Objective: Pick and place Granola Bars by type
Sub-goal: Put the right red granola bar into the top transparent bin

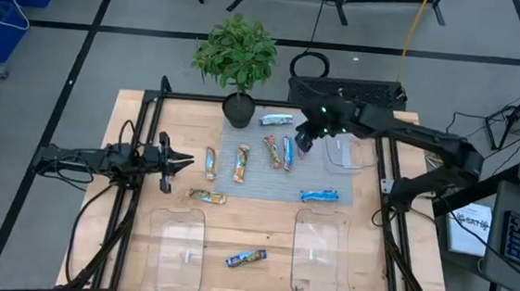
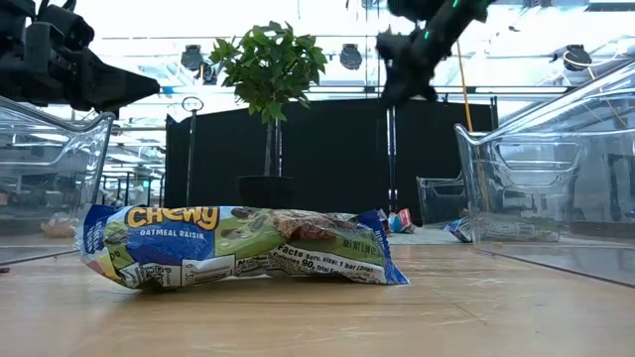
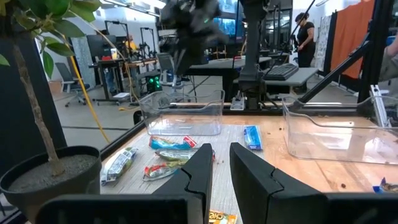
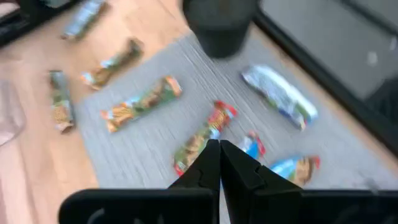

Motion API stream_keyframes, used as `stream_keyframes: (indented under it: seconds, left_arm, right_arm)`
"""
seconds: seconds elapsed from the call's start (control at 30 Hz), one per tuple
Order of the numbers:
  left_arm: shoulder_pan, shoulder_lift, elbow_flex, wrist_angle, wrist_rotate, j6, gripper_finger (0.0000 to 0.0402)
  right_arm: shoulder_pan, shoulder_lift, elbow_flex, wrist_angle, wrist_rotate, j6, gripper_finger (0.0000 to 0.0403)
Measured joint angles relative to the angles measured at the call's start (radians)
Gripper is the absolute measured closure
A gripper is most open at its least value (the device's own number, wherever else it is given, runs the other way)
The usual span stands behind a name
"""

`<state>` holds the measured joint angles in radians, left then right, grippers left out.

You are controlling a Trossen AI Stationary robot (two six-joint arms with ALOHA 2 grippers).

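On the gray mat and the wood around it lie at least 9 granola bars; the nearest one reads "Chewy Oatmeal Raisin". 3 clear trays and 1 potted plant stand nearby. The right gripper hangs shut and empty above the mat's bars, while the left gripper, slightly parted and empty, waits at the table's left.

light: bright, even | low view: backlit glare | right wrist view: motion-blurred
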<state>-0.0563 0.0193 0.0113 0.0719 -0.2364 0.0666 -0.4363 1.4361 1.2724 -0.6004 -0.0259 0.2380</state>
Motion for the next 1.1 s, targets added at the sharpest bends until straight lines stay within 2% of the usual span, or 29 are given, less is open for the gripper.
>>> stream_keyframes:
  seconds: [0.13, 0.3, 0.53, 0.67, 0.77, 0.97, 1.1]
  left_arm:
    - [0.000, 0.000, 0.000, 0.000, 0.000, -0.010, 0.0339]
    - [0.000, 0.000, 0.000, 0.000, -0.001, -0.028, 0.0339]
    - [0.000, 0.000, 0.000, 0.000, -0.043, -0.031, 0.0339]
    - [0.000, 0.000, 0.000, 0.000, -0.061, -0.031, 0.0339]
    - [0.000, 0.000, 0.000, 0.000, -0.061, -0.031, 0.0339]
    - [0.000, 0.000, 0.000, 0.000, -0.061, -0.031, 0.0339]
    - [0.000, 0.000, 0.000, 0.000, -0.061, -0.031, 0.0339]
  right_arm:
    - [-0.025, 0.092, 0.000, -0.064, 0.005, 0.008, 0.0402]
    - [0.000, 0.196, 0.007, -0.101, 0.006, -0.006, 0.0402]
    - [0.039, 0.369, 0.113, -0.275, 0.075, -0.042, 0.0402]
    - [0.045, 0.420, 0.132, -0.314, 0.108, -0.070, 0.0394]
    - [0.045, 0.429, 0.133, -0.319, 0.108, -0.074, 0.0365]
    - [0.045, 0.429, 0.133, -0.301, 0.111, -0.069, 0.0274]
    - [0.045, 0.429, 0.133, -0.301, 0.114, -0.068, 0.0229]
